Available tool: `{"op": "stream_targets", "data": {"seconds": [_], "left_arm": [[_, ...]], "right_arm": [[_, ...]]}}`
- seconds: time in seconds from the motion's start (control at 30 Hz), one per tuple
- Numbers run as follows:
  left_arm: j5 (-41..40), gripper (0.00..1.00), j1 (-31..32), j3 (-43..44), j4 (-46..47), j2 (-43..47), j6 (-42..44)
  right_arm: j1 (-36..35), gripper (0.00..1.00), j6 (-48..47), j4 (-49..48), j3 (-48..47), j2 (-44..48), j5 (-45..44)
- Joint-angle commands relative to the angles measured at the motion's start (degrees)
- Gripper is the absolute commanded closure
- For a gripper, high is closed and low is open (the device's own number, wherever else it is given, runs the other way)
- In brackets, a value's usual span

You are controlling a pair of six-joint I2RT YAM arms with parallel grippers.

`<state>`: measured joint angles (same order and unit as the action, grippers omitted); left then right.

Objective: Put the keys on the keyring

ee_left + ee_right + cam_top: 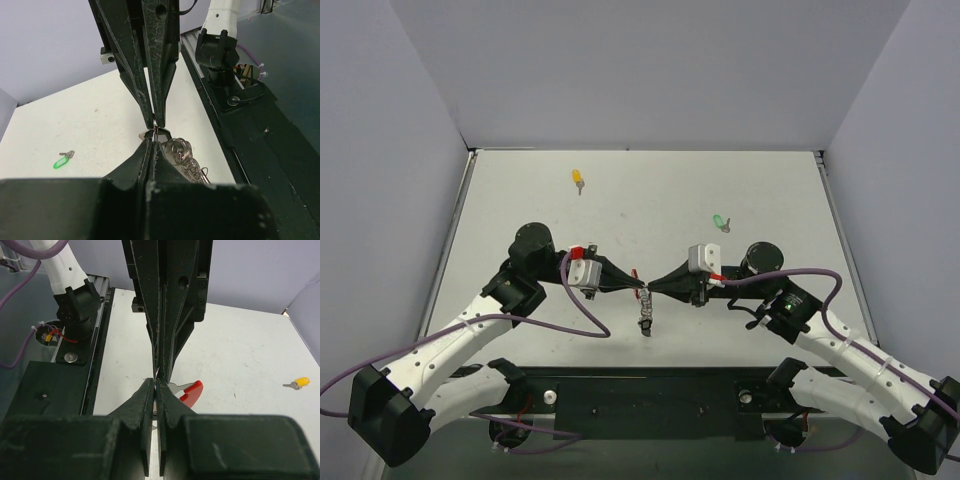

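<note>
Looked down on a plain white bench (520,210), smooth and flat. Saw pale grey walls (650,70) standing close on the far, left and right sides, like a little box. Saw a thin grey strip running along the left and right edges. Found a black rail (640,402) along the near edge, holding up the two white arms. Saw purple cables (570,325) looping off the arms. Glimpsed a dark floor (295,60) past the near edge.

Found the left tool (641,288) and the right tool (653,289) meeting tip to tip above the bench, close to the middle of the near edge. Saw both pressed together and pinching the thin wire of the keyring (181,150) right where the tips met. Saw the silver coils of the keyring hanging down just beside the tips. Saw the red tag (191,391) sticking out to one side. Noticed something small and dark dangling under the ring, but could not tell what.

Spotted the yellow key (578,179) lying flat near the far edge, toward the far left corner, well apart from the tools. Spotted the green key (720,221) lying flat nearer the right edge, closer to the far edge than the near edge. Saw both keys lying alone on the white top, apart from the ring. Saw soft grey shadows on the bench under the arms.
</note>
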<state>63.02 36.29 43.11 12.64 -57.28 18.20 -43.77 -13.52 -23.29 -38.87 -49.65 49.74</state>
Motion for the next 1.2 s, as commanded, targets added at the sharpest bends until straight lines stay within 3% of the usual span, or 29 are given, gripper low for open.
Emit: {"op": "stream_targets", "data": {"seconds": [0.0, 1.17], "left_arm": [[1.22, 1.0, 0.27, 2.24, 3.27, 0.24, -0.09], [2.1, 1.0, 0.36, 6.28, -8.95, -1.87, 7.91]], "right_arm": [[-0.53, 1.0, 0.51, -2.28, -1.82, -0.45, 0.19], [-0.88, 1.0, 1.65, -0.88, -2.79, -1.33, -1.48]]}}
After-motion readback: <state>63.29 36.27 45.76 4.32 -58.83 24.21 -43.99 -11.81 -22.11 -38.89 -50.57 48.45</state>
